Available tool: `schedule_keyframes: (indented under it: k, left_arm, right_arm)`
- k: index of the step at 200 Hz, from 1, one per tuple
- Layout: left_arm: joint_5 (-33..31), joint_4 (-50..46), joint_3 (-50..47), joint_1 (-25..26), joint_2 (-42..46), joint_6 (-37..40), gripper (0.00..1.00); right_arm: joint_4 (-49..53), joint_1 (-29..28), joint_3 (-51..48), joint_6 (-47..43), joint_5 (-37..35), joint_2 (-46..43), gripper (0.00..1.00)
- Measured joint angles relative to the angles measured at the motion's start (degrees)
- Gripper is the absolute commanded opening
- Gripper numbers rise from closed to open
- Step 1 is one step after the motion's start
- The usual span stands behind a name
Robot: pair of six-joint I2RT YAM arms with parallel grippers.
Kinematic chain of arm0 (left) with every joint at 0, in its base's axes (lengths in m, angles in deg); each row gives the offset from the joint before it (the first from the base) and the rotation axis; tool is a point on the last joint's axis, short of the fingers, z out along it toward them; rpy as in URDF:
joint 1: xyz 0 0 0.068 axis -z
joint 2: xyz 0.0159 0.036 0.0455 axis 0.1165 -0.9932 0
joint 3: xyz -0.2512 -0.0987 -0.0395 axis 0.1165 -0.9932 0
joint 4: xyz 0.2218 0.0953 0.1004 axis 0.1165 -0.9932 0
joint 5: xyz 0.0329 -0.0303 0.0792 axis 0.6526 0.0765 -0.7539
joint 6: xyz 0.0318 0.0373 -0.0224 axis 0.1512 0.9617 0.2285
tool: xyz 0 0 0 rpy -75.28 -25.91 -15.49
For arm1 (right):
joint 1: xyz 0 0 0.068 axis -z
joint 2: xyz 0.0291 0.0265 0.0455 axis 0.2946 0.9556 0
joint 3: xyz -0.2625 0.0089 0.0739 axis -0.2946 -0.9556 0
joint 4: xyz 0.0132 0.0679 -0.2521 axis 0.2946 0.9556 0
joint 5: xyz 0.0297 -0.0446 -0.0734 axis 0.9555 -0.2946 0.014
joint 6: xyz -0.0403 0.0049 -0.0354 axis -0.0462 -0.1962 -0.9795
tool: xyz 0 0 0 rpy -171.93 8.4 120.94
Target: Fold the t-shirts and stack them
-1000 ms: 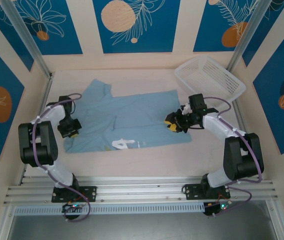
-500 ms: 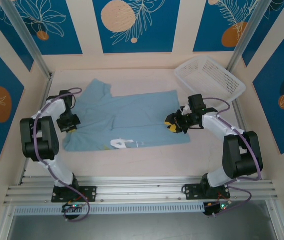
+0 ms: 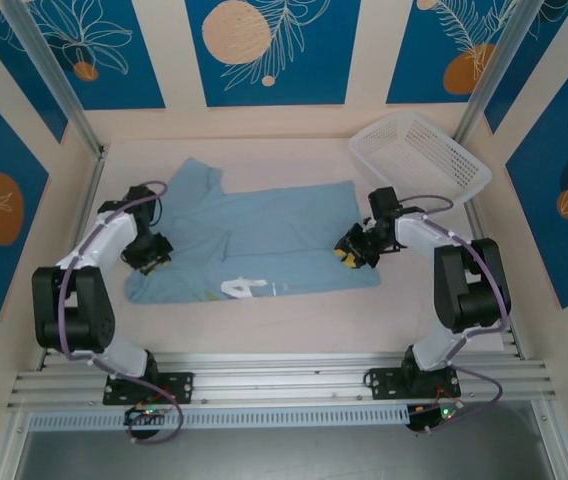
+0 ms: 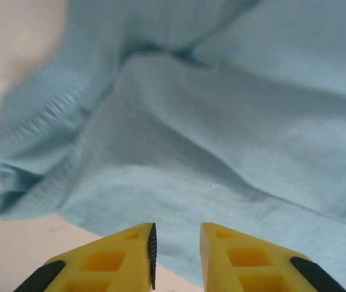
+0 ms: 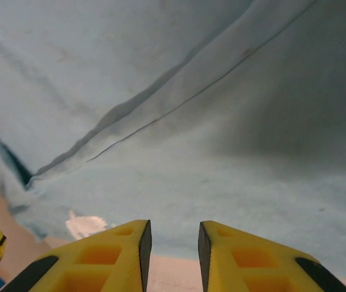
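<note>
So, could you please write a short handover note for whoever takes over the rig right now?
Grippers: the left gripper has its fingers slightly apart and empty, at the t-shirt's left edge. The right gripper is the same, at its right edge.
Things: the t-shirt lies folded in half lengthwise and rumpled; the basket sits far right, apart from it.
Done: one lengthwise fold.
Left: finish folding the t-shirt, then stack it.

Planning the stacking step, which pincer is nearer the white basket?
Right. The right pincer is at the t-shirt's right edge, just short of the basket; the left pincer is across the shirt at its left edge.
</note>
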Motion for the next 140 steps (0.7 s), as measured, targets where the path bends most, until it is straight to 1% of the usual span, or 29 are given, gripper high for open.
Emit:
schedule_keyframes:
  k: [23,40,57,100,140]
  left_arm:
    - [1.8,1.5,-0.9,-0.5,-5.8,-2.0,0.20]
    - [0.7,2.1,-0.9,-1.5,-9.2,-2.8,0.21]
    - [-0.7,2.2,-1.0,-2.3,-10.5,-3.2,0.21]
    - [-1.7,2.2,-4.3,-2.6,-8.2,-4.5,0.22]
    - [-3.3,0.5,-11.0,-3.1,-2.3,-6.2,0.23]
  right_arm:
    - [2.9,-0.2,3.3,-0.7,-2.9,4.1,0.25]
    - [5.9,-0.6,5.6,-1.2,-5.3,7.2,0.23]
    - [9.0,-1.0,6.7,-1.2,-7.3,9.4,0.23]
    - [14.2,-3.3,5.6,0.3,-8.8,8.8,0.24]
    - [16.6,-6.4,-1.2,3.5,-8.8,3.9,0.25]
